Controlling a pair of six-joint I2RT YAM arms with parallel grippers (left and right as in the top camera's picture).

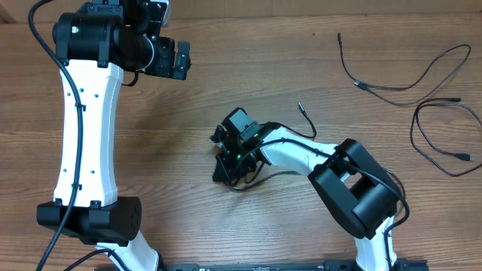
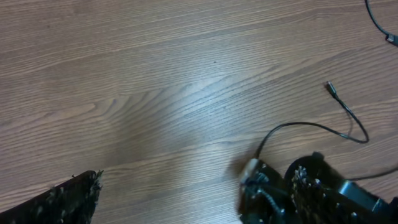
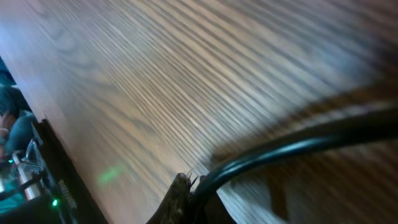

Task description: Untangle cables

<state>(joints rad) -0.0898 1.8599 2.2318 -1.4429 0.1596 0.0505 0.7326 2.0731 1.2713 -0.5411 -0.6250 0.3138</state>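
Note:
One thin black cable point(image 1: 305, 119) lies at the table's middle, its plug end pointing up and slightly left. My right gripper point(image 1: 226, 169) is low on the table and shut on this cable. In the right wrist view the cable point(image 3: 292, 149) runs out from between the closed fingertips point(image 3: 193, 186). The left wrist view shows the same cable point(image 2: 311, 125) curving into the right gripper point(image 2: 292, 196). My left gripper point(image 1: 179, 60) is open and empty at the back left, well away from it. Both of its fingers point(image 2: 78, 196) show in its own view. Two more cables point(image 1: 399, 84) point(image 1: 437, 128) lie apart at the back right.
The right arm's white link point(image 1: 301, 154) and black base joint point(image 1: 354, 188) stretch from the front right to the middle. The left arm's white link point(image 1: 86, 128) stands along the left side. The wooden table point(image 1: 188, 135) fills the view.

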